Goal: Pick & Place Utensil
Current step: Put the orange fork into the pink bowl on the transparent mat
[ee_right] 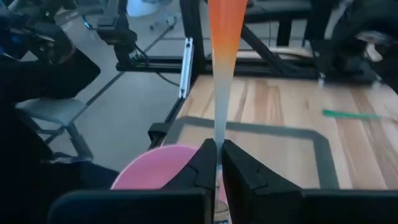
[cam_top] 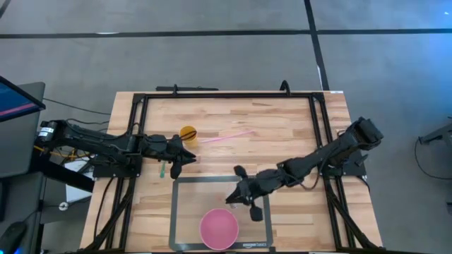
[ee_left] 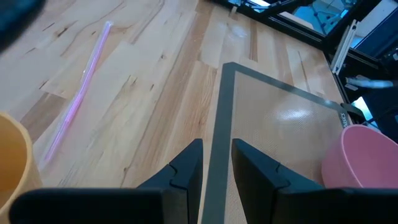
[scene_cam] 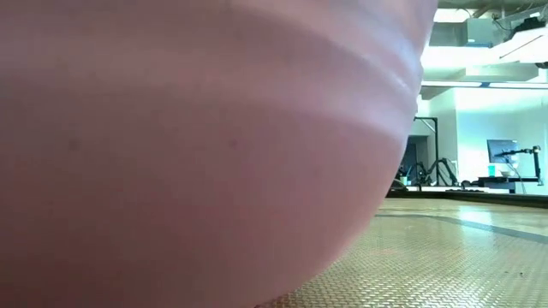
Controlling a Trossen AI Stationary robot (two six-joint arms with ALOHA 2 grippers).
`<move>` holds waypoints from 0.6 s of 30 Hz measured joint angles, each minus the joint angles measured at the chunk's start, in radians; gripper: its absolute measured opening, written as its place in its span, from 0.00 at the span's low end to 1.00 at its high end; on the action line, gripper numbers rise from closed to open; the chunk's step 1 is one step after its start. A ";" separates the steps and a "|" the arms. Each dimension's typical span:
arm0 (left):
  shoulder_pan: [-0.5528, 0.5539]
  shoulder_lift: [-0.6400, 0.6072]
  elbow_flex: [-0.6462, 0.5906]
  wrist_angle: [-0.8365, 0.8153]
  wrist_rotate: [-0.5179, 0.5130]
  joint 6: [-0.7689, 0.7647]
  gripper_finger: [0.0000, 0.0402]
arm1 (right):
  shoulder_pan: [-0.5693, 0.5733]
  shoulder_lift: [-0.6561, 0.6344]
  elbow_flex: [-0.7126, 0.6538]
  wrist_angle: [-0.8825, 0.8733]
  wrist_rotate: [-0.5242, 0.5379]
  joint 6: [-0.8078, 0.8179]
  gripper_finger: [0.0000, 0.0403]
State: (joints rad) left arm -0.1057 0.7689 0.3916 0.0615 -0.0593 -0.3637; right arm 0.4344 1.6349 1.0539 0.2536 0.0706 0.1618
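Note:
The utensil [ee_right: 222, 56] shows only in the right wrist view: a long tapering piece, orange at its wide far end and white where it narrows. My right gripper [ee_right: 219, 155] [cam_top: 241, 195] is shut on it above the grey-edged mat [cam_top: 174, 212], just beyond the pink bowl [cam_top: 219, 228] [ee_right: 160, 165]. The bowl stands on the mat near the table's near edge and fills the low view [scene_cam: 197, 137]. My left gripper [ee_left: 217, 163] [cam_top: 185, 159] waits over the mat's far left corner, fingers a narrow gap apart, holding nothing. My right gripper pinches the utensil's narrow white part [ee_right: 219, 132] between its two fingers. The piece runs on past the fingertips and widens to its orange end [ee_right: 226, 25]. It is lifted clear of the mat and the bowl. What lies behind the fingertips is hidden by the fingers.
A yellow cup [cam_top: 188, 133] [ee_left: 11, 158] stands beside my left gripper. A pink straw [cam_top: 227, 136] [ee_left: 78, 99] lies on the wood toward the far side. A green stick [cam_top: 162, 169] [ee_right: 351, 114] lies left of the mat. A black frame [cam_top: 226, 94] rims the table.

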 joint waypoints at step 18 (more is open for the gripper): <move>0.000 0.000 0.000 0.007 0.000 0.000 0.21 | 0.058 0.330 0.206 0.110 -0.040 0.004 0.02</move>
State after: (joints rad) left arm -0.1055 0.7685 0.3916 0.0689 -0.0593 -0.3635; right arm 0.4919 1.9649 1.2599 0.3636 0.0305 0.1661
